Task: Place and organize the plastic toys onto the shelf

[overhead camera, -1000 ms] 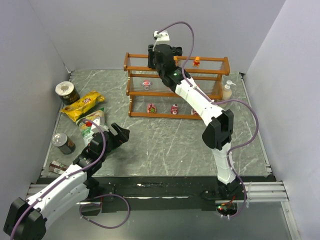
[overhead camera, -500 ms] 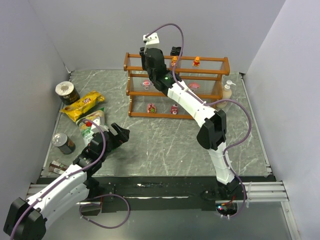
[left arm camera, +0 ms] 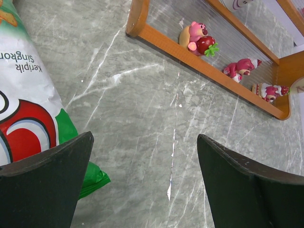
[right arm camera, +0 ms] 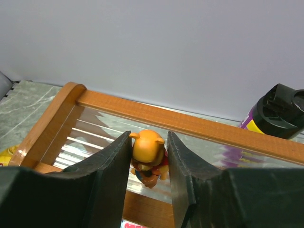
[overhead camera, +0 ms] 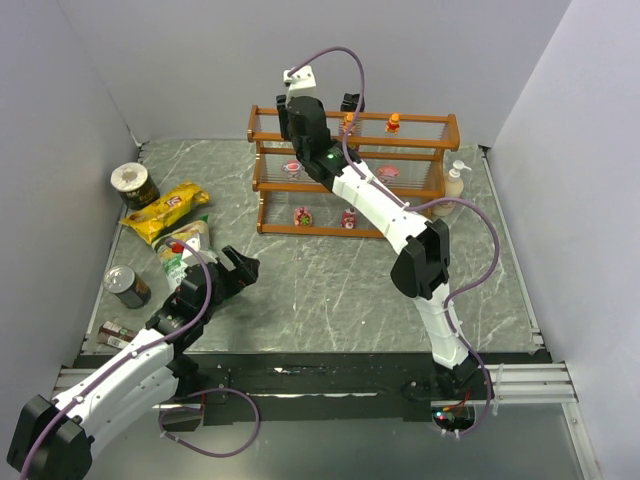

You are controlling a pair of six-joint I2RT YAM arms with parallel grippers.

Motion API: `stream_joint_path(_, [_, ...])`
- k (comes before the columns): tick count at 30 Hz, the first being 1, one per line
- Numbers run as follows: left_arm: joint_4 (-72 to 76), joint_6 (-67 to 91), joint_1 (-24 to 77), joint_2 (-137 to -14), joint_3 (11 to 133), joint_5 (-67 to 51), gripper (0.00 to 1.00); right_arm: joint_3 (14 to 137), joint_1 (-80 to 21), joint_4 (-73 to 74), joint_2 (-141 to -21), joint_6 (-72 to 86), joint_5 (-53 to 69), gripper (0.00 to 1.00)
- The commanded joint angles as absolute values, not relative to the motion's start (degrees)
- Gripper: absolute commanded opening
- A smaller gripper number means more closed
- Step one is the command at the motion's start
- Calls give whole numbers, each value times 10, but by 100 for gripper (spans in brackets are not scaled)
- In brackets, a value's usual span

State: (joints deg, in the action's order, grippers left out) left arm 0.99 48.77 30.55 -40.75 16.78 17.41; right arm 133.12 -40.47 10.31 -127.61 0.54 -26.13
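Orange toy [right arm camera: 147, 148] in right jaws, near left end of shelf [right arm camera: 190, 124]

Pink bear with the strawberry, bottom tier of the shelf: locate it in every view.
Top external: the pink bear sits at the left of the shelf's lowest tier.
Left wrist: the pink bear is upper middle, leftmost on that tier.
Right wrist: not in it.
Shared landmark: the shelf's wooden frame.
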Motion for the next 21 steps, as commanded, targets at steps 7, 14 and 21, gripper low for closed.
stream_joint_path(7, [17, 478, 304, -407, 193, 180, 96, 1351, -410, 125, -1296, 4, -284, 50])
stream_joint_path(14, [16, 478, 304, -405, 192, 181, 96, 1335, -410, 121, -1281, 6, -269, 64])
stream_joint_path(21, [16, 478, 304, -408, 193, 181, 96, 1330, -410, 130, -1268, 10, -264, 71])
